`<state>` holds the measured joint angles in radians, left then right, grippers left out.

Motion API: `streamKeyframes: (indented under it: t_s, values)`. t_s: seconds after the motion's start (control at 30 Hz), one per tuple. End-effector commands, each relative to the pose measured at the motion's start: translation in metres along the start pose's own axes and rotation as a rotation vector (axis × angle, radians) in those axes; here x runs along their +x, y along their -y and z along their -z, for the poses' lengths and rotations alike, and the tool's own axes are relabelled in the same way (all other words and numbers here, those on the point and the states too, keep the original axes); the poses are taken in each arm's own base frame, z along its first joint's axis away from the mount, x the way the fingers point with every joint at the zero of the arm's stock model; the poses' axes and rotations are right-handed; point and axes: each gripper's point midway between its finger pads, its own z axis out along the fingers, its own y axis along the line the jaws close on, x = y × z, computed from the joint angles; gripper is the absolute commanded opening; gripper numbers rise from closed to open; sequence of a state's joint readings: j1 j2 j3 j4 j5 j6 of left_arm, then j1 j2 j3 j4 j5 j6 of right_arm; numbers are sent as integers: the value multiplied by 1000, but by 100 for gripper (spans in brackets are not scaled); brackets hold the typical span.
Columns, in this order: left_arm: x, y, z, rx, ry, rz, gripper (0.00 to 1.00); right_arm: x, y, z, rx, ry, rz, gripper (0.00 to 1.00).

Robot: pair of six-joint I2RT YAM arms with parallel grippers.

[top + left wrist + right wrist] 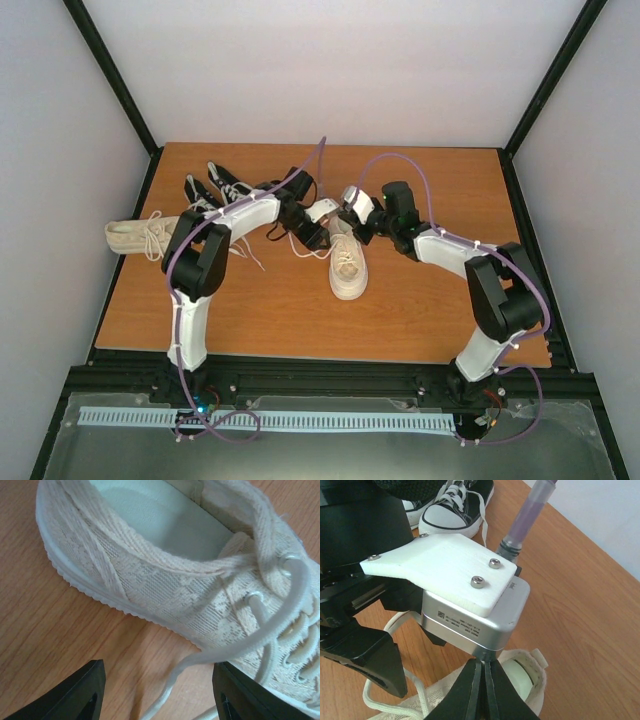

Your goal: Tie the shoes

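Observation:
One cream shoe [348, 268] lies mid-table, toe toward me. My left gripper [311, 236] hovers at its heel side, open. In the left wrist view the cream shoe [165, 575] fills the frame, and a loose pale lace [186, 667] runs between the spread fingers of the left gripper [159, 692] without being pinched. My right gripper [483, 664] is shut above the shoe's heel opening [522, 672], and I see nothing clearly between its fingers. Another cream shoe [135, 236] lies at the left. Two black shoes [215, 188] with white laces sit at the back left.
The left arm's wrist camera block [465, 587] sits right in front of my right fingers, very close. A purple cable [530, 517] rises from it. The wooden table [430, 300] is framed by black rails, with white walls around it.

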<state>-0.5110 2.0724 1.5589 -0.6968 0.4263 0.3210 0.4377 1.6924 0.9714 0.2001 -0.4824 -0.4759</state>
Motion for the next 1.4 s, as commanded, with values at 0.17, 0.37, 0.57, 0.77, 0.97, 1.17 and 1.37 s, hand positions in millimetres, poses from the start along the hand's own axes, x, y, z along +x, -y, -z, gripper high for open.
streamKeyframes:
  t_s: [0.17, 0.37, 0.57, 0.77, 0.97, 1.17, 1.37]
  values:
    - [0, 9, -10, 34, 2, -42, 14, -11, 3, 0, -4, 67, -34, 3]
    - [-17, 25, 38, -3, 99, -89, 1, -20, -1, -3, -46, 132, -148, 3]
    - [-25, 38, 65, -3, 144, -111, 1, -30, 8, -9, -26, 211, -328, 3]
    - [-33, 42, 77, -14, 169, -129, 1, -24, 0, -21, -66, 213, -433, 3]
    - [-40, 44, 84, -16, 193, -137, 1, 2, -40, -16, -231, 70, -443, 3]
    - [-44, 45, 87, -12, 206, -140, 1, 18, -58, 4, -257, -33, -399, 17]
    - [-44, 45, 83, 2, 199, -131, 1, 22, -51, 22, -195, -91, -400, 40]
